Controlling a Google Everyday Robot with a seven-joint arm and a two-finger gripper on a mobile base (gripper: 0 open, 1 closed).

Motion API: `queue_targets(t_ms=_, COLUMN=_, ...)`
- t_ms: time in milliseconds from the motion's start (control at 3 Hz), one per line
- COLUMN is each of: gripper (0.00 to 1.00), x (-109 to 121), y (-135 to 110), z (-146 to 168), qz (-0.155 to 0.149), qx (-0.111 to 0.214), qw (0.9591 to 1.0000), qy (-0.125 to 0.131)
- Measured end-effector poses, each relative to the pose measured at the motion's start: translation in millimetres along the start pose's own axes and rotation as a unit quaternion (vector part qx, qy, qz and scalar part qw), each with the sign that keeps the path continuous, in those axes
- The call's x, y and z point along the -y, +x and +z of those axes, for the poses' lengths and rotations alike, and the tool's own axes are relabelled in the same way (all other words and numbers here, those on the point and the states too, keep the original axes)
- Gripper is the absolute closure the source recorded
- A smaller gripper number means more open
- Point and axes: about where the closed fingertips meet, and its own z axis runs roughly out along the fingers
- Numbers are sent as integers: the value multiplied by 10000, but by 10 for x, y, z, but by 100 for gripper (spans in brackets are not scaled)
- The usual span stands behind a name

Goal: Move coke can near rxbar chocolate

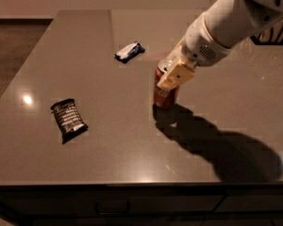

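Note:
The coke can (164, 97), red with a silver top, is held upright just above the middle of the brown table (132, 154). My gripper (168, 80) comes down from the upper right and is shut around the can's upper part. One cream finger (175, 76) lies across the can's front and hides part of its top. The rxbar chocolate (68, 120), a flat black wrapper with white text, lies on the table to the left of the can and a little nearer the front edge, well apart from it.
A small blue-and-white wrapper (129, 52) lies behind and to the left of the can. A dark wire object (273, 34) sits at the far right edge. The arm's shadow falls right of the can. The table's front edge runs along the bottom.

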Motion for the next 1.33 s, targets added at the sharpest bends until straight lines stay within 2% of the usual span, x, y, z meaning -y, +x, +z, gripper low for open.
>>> queue_targets(t_ms=333, gripper=100, x=-101, y=-359, z=-65, qz=-337, qx=247, qw=9990, qy=-155)
queue_targets(t_ms=667, gripper=100, x=-261, y=-763, z=-3, qz=-713, qx=426, qw=9959, qy=-366)
queue_targets(t_ms=1000, gripper=100, x=-409, y=-980, z=208, qz=-888, qx=471, qw=9932, qy=-587)
queue_targets(t_ms=1333, gripper=100, x=-573, y=-1095, z=416, qz=-1035, qx=483, qw=9906, qy=-757)
